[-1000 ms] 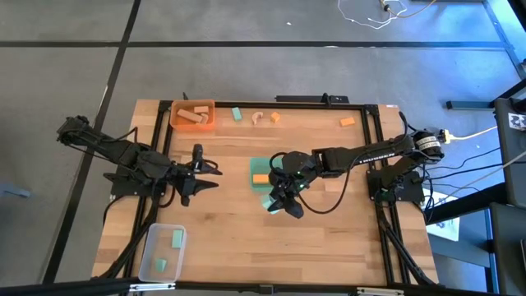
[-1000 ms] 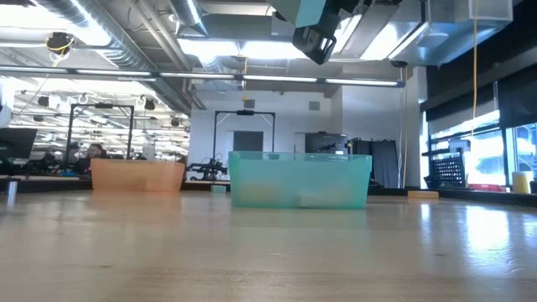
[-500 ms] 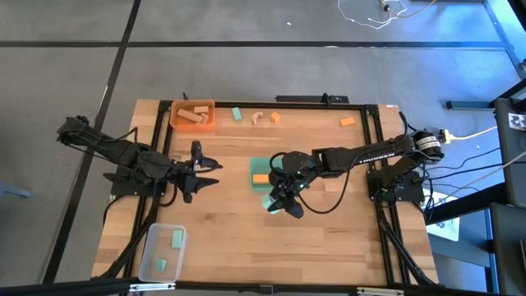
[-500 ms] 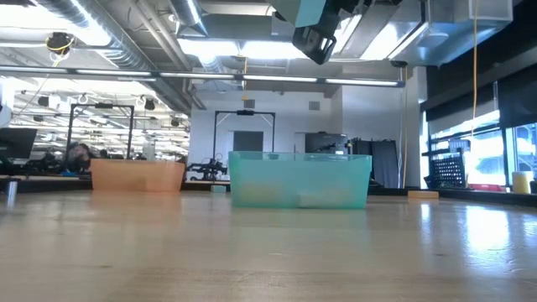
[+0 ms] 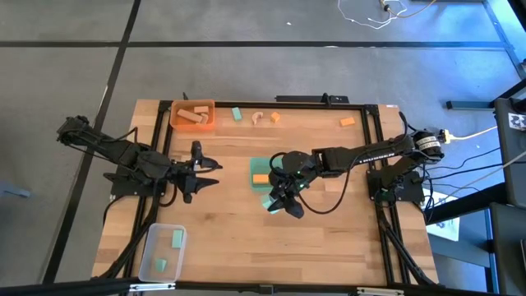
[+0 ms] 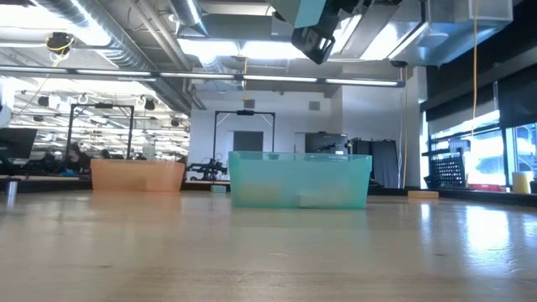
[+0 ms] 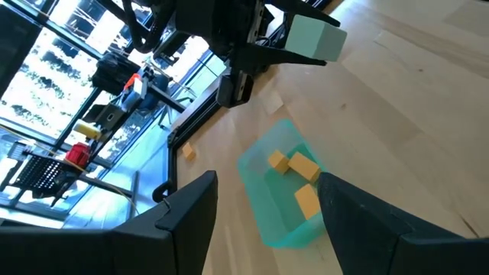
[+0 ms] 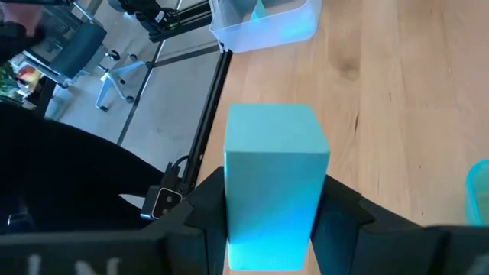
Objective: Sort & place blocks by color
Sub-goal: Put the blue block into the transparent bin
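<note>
My right gripper (image 5: 280, 202) hangs above the table just near of the green tray (image 5: 254, 184) and is shut on a mint-green block (image 8: 275, 179); this block (image 7: 314, 38) also shows in the left wrist view. The green tray (image 7: 269, 233) holds orange blocks (image 7: 305, 168). My left gripper (image 5: 197, 170) is open, left of the green tray, touching nothing. The orange tray (image 5: 193, 115) holds pale wood blocks. The clear tray (image 5: 162, 251) holds two mint-green blocks. Loose blocks lie along the far edge: a mint-green one (image 5: 237, 113), a wood arch (image 5: 258, 117), two orange (image 5: 276, 117). My right gripper pinches the mint-green block between its two fingers (image 8: 205, 206), one on each long side near its back end (image 8: 263, 244). The block sticks out forward along the fingers. It is lifted clear, well above the table (image 6: 304, 10).
Two of the three trays show in the low view as the orange tray (image 6: 138, 174) and green tray (image 6: 299, 179). An orange block (image 5: 348, 122) lies at the far right. Bare wood spreads over the near middle and near right of the table (image 5: 329, 238). Black rails frame the sides.
</note>
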Controlling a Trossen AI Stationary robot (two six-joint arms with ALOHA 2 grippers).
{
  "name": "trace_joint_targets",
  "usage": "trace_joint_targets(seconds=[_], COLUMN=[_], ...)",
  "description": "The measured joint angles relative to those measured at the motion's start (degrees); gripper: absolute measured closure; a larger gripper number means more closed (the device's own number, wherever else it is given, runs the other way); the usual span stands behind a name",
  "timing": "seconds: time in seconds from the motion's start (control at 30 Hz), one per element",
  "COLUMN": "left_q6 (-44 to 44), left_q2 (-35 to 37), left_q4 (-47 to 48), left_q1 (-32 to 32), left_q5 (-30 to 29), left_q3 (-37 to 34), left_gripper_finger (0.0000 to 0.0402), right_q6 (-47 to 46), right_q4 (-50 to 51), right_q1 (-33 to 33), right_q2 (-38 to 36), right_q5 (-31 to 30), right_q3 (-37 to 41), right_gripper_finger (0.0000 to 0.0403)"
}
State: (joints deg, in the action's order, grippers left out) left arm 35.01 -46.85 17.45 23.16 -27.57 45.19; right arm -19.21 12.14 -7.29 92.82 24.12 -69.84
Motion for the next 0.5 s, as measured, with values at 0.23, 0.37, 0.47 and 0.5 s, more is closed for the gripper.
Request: trace_joint_targets(seconds=[0.23,0.37,0.47,0.5], left_q6=[0.01,0.04,0.06,0.05], left_q2=[0.0,0.0,-0.02,-0.02], left_q4=[-0.25,-0.38,-1.46,-1.9], left_q1=[0.0,0.0,0.0,0.0], left_q5=[0.02,0.11,0.04,-0.02], left_q3=[0.0,0.0,0.0,0.02], left_gripper_finger=[0.0184,0.0183,0.0183,0.0183], right_q6=[0.24,0.21,0.04,-0.01], right_q4=[0.05,0.05,0.07,0.07], right_q1=[0.0,0.0,0.0,0.0], right_q2=[0.0,0.0,0.0,0.0], right_q5=[-0.04,-0.08,-0.46,-0.48], right_q3=[0.0,0.0,0.0,0.0], right_gripper_finger=[0.0269,0.0269,0.0269,0.0269])
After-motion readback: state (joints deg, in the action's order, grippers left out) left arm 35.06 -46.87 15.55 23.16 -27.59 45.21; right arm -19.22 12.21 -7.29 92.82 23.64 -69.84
